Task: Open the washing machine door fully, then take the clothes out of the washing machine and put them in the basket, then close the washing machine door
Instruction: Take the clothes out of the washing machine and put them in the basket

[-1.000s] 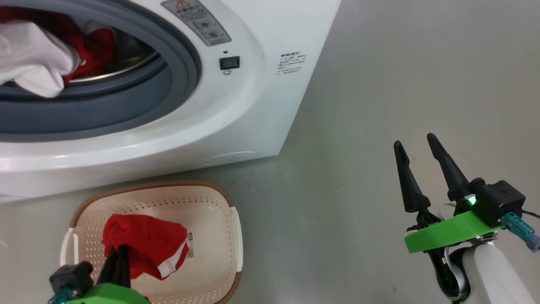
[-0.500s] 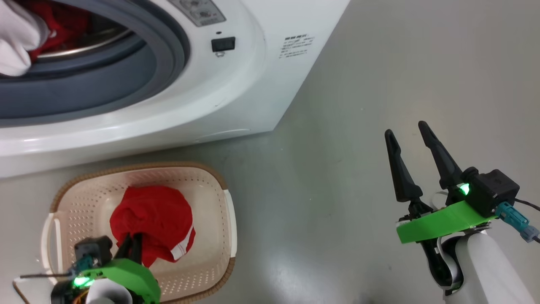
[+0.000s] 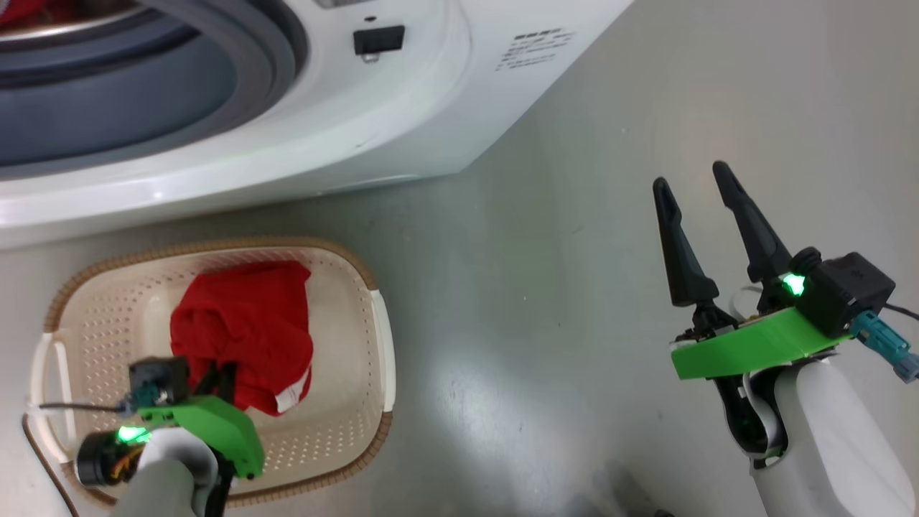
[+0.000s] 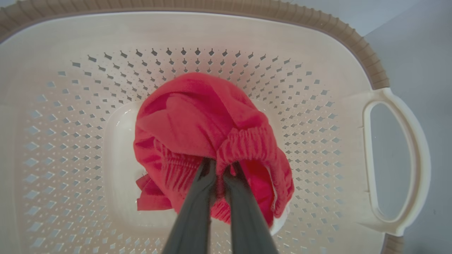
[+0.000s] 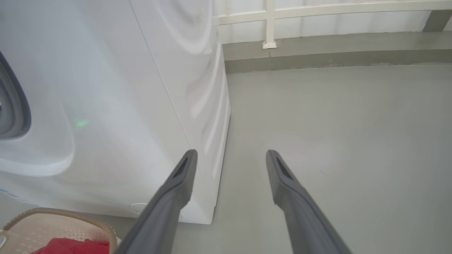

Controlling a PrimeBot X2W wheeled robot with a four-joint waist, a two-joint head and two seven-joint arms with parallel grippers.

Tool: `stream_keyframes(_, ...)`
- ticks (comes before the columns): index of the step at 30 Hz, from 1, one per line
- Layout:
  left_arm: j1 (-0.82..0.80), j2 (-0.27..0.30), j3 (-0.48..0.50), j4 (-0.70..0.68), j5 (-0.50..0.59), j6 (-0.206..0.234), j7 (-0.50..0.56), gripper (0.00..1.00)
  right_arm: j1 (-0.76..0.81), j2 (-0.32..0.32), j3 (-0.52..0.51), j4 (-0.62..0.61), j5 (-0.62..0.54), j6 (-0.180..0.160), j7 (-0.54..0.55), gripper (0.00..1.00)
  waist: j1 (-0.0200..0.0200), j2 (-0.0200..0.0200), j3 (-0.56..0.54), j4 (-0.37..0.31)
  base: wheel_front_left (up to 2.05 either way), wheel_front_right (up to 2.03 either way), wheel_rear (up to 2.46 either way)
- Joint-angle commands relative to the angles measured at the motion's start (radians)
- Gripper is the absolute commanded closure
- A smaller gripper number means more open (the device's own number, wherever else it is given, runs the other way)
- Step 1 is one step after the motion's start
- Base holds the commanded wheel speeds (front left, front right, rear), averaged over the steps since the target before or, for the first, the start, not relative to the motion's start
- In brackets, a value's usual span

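Grey floor point(image 3: 546, 337) bears basket point(image 3: 343, 359) holding one red garment point(image 3: 244, 323)

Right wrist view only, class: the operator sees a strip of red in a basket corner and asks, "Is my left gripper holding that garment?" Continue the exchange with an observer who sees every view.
Observer: Yes. The left wrist view shows the left gripper shut on the red garment, pinching its gathered elastic edge.
Operator: Is it over the basket?
Observer: It is inside the walls of the basket, above the perforated bottom. I cannot tell whether it rests there.
Operator: Is anything left in the washing machine?
Observer: In the head view, a sliver of red fabric shows inside the opening of the washing machine.
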Motion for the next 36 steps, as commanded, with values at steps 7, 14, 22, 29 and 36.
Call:
stream_keyframes(7, -0.053, 0.045, -0.012, 0.044, -0.018, -0.006, -0.006, 1.00, -0.018, 0.004, 0.030, -0.033, 0.010, 0.006, -0.006, 0.00, 0.0000, -0.0001, 0.067, 0.001, 0.00, 0.00, 0.00)
stream_keyframes(14, -0.102, 0.054, -0.039, 0.109, -0.038, -0.006, -0.005, 1.00, -0.033, 0.005, 0.035, -0.035, 0.010, 0.006, -0.006, 0.00, 0.0000, -0.0001, 0.092, -0.001, 0.00, 0.00, 0.00)
stream_keyframes(22, -0.141, 0.062, -0.077, 0.153, -0.076, -0.006, 0.011, 0.00, -0.040, 0.006, 0.037, -0.031, 0.011, 0.006, -0.006, 0.00, 0.0000, -0.0001, 0.095, -0.002, 0.00, 0.00, 0.00)
stream_keyframes(29, -0.152, 0.069, -0.096, 0.159, -0.115, -0.006, 0.002, 0.00, -0.038, 0.006, 0.033, -0.030, 0.013, 0.006, -0.006, 0.00, 0.0000, -0.0001, 0.083, 0.002, 0.00, 0.00, 0.00)
stream_keyframes(36, -0.129, 0.067, -0.106, 0.116, -0.161, -0.006, -0.005, 0.00, -0.029, 0.006, 0.025, -0.021, 0.005, 0.006, -0.006, 0.00, 0.0000, -0.0001, 0.031, 0.017, 0.00, 0.00, 0.00)
